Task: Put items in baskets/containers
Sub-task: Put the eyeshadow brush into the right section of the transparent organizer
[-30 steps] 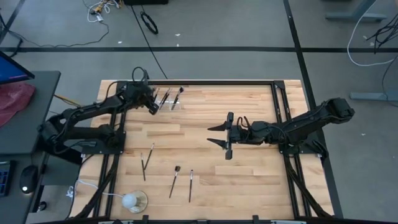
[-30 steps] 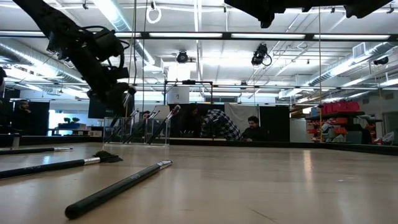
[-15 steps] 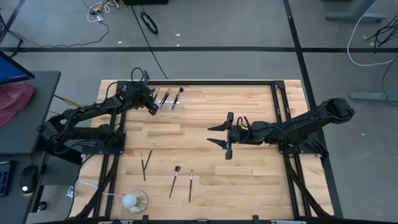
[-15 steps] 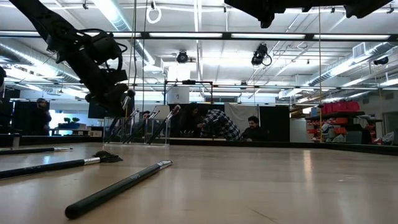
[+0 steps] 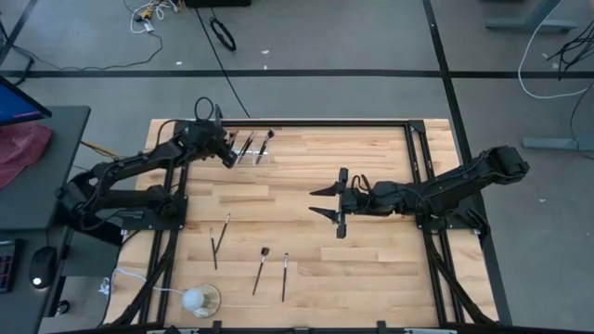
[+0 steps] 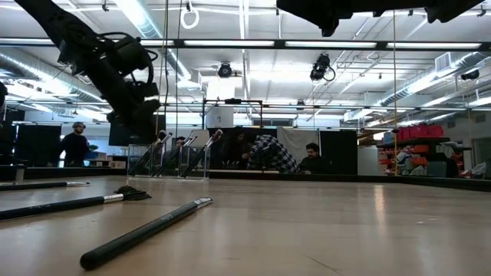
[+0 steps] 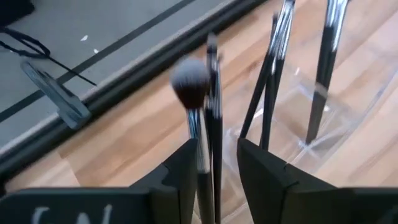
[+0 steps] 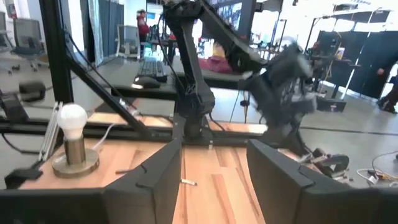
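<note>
Two brushes (image 7: 208,137) between left end effector (image 7: 214,180) fingers, clear holder (image 7: 323,124) beside

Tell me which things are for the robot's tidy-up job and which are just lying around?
For the job:
- clear holder with brushes standing in it
- brush between the left gripper's fingers
- loose brushes on the table

Just lying about:
- white bulb on a round base
- keyboard on a desk beyond the table
</note>
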`<state>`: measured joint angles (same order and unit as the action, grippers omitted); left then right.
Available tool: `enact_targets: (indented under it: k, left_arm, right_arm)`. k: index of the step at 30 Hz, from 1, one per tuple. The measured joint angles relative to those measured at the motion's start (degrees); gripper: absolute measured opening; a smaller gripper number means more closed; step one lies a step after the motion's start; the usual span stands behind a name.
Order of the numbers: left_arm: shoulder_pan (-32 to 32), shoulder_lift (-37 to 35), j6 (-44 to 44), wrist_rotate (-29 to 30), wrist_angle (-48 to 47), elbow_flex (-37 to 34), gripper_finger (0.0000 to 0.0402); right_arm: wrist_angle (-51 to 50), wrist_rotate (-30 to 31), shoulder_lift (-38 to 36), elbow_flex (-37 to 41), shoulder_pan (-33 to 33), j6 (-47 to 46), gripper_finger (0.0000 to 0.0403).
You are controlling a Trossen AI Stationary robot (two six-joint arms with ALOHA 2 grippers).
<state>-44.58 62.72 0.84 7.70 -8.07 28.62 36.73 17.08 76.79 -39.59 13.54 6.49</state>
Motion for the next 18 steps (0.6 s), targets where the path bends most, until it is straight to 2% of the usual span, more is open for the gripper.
enact_targets:
  k: [6, 9, 12, 15, 18]
  left_arm:
    - [3.42, -2.97, -0.12, -2.38, -4.81, 5.44, 0.0117]
    - [9.11, -5.44, -1.09, -5.19, -5.02, 6.01, 0.0105]
    - [18.43, -7.17, -2.61, -5.17, -5.20, 5.93, 0.0086]
    - [29.84, -7.35, -3.45, -1.17, -5.66, 5.80, 0.0064]
    - [42.10, -6.93, -2.69, 8.99, -6.10, 5.80, 0.0042]
  right_arm:
    - [-4.48, -0.03, 0.02, 0.00, -0.93, -1.82, 0.0185]
    - [-6.57, -0.01, 0.02, 0.00, -1.47, -3.17, 0.0185]
    - [-7.74, 0.00, 0.02, 0.00, -1.81, -3.57, 0.0185]
    - [-7.93, 0.00, 0.02, 0.00, -1.92, -3.47, 0.0185]
    - [-8.03, -0.02, 0.02, 0.00, -1.92, -2.97, 0.0185]
